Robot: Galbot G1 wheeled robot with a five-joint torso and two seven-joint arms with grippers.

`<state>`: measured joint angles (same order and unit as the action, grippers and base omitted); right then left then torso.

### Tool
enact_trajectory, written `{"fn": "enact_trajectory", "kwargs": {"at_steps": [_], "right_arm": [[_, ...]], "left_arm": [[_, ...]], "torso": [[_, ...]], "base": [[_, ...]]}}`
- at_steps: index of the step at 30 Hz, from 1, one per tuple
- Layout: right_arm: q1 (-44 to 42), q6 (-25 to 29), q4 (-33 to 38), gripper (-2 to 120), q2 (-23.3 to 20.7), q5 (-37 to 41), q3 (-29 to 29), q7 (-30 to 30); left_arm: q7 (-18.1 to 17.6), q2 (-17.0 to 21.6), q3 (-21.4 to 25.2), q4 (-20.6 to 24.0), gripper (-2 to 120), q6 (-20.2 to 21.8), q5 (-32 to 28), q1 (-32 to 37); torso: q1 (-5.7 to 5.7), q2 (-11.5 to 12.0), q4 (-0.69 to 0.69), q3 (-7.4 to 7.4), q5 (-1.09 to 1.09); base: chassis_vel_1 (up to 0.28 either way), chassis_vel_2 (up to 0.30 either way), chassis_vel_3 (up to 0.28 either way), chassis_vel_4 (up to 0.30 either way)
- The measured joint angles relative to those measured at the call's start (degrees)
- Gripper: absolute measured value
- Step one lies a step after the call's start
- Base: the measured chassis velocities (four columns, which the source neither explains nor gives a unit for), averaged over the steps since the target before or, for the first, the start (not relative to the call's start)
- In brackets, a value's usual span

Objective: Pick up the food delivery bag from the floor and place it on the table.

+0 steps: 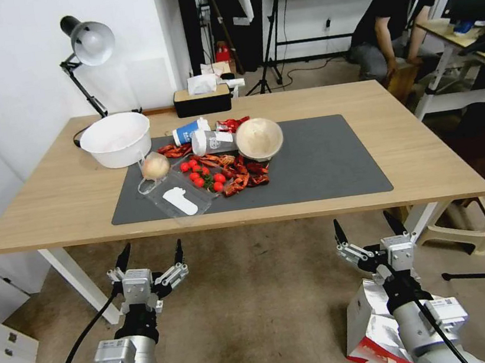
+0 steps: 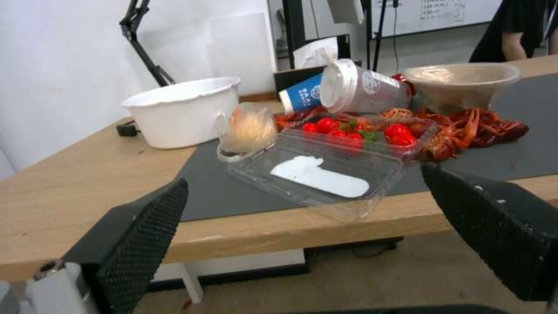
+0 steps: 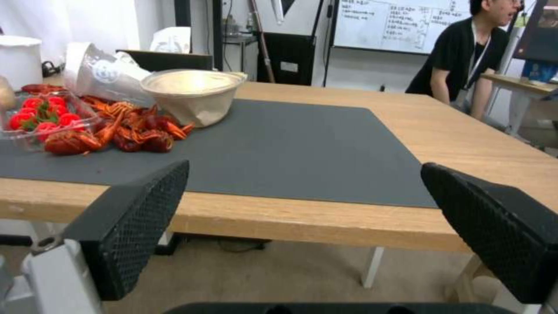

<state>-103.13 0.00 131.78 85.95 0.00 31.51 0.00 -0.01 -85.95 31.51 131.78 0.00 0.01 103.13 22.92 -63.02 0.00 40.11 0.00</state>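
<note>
Both arms reach forward side by side, low and short of the near edge of the light-wood table [image 1: 50,213], their silver cylindrical wrists at the bottom of the head view. The left claw [image 1: 150,258], a grey-bodied piece with black tapered fingers, points ahead with its fingers spread wide and nothing between them. The right claw [image 1: 369,227] matches it, fingers equally splayed and bare. In each wrist view the two black, dimple-textured fingertips [image 2: 145,226] [image 3: 139,213] stand far apart. A black cable trails from each wrist.
</note>
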Motion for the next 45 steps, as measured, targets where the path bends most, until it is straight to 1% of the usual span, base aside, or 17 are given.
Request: {"fn": "enact_trajectory", "kwargs": {"at_steps": [29, 31, 32, 33, 34, 35, 36, 37, 38, 42, 45], "right_arm": [[-0.01, -0.03, 0.0, 100, 0.0, 0.02, 0.01, -0.02], [-0.71, -1.33, 1.37, 100, 0.41, 1.01, 0.93, -1.42], [-1.9, -3.53, 3.9, 100, 1.16, 2.54, 2.47, -3.61], [-1.9, -3.53, 3.9, 100, 1.16, 2.54, 2.47, -3.61], [-3.44, -6.2, 7.22, 100, 2.15, 4.54, 4.49, -6.45], [-4.14, -7.62, 8.7, 100, 2.6, 5.84, 5.38, -7.78], [-4.49, -8.12, 9.21, 100, 2.77, 6.88, 5.77, -8.25], [-4.49, -8.12, 9.21, 100, 2.77, 6.88, 5.77, -8.25], [-4.62, -8.26, 9.43, 100, 2.86, 7.4, 5.87, -8.35], [-4.65, -8.25, 9.46, 100, 2.93, 7.55, 5.87, -8.35], [-4.65, -8.1, 9.47, 100, 2.98, 7.55, 5.85, -8.33]], "left_arm": [[-0.04, 0.0, -0.05, 0.03, 100, 0.06, -0.11, 0.03], [-0.83, -0.22, -0.99, 1.42, 100, 1.4, -1.58, 0.52], [-2.0, -0.64, -2.57, 3.72, 100, 3.46, -3.79, 1.26], [-2.0, -0.64, -2.57, 3.72, 100, 3.46, -3.79, 1.26], [-3.76, -1.27, -4.87, 7.1, 100, 6.54, -7.06, 2.38], [-4.94, -1.72, -6.46, 9.42, 100, 8.62, -9.3, 3.14], [-5.59, -1.9, -7.11, 10.39, 100, 9.51, -10.38, 3.59], [-5.59, -1.9, -7.11, 10.39, 100, 9.51, -10.38, 3.59], [-5.95, -2.04, -7.71, 10.94, 100, 9.81, -11.12, 4.0], [-6.3, -2.08, -8.06, 11.27, 100, 9.85, -11.64, 4.31], [-6.35, -2.08, -8.16, 11.29, 100, 8.98, -11.93, 4.55]], "torso": [[0.0, 0.0, 0.0, -0.01, 0.0], [0.0, 0.01, 0.01, 0.0, 0.03], [0.0, 0.01, 0.01, 0.0, 0.0], [0.0, 0.01, 0.01, 0.0, 0.0], [0.0, 0.0, -0.03, 0.0, -0.04], [-0.01, 0.0, -0.02, -0.01, -0.01], [-0.02, 0.0, -0.01, -0.01, 0.05], [-0.02, 0.0, -0.01, -0.01, 0.05], [-0.02, 0.0, 0.0, -0.01, -0.01], [-0.01, 0.0, 0.0, -0.01, 0.01], [-0.01, 0.0, 0.0, 0.0, 0.0]], "base": [[0.0, 0.0, 0.0, 0.0], [0.0, 0.0, 0.0, 0.0], [0.0, 0.0, 0.0, 0.0], [0.0, 0.0, 0.0, 0.0], [0.0, 0.0, 0.0, 0.0], [0.0, 0.0, 0.0, 0.0], [0.0, 0.0, 0.0, 0.0], [0.0, 0.0, 0.0, 0.0], [0.0, 0.0, 0.0, 0.0], [0.0, 0.0, 0.0, 0.0], [0.0, 0.0, 0.0, 0.0]]}}
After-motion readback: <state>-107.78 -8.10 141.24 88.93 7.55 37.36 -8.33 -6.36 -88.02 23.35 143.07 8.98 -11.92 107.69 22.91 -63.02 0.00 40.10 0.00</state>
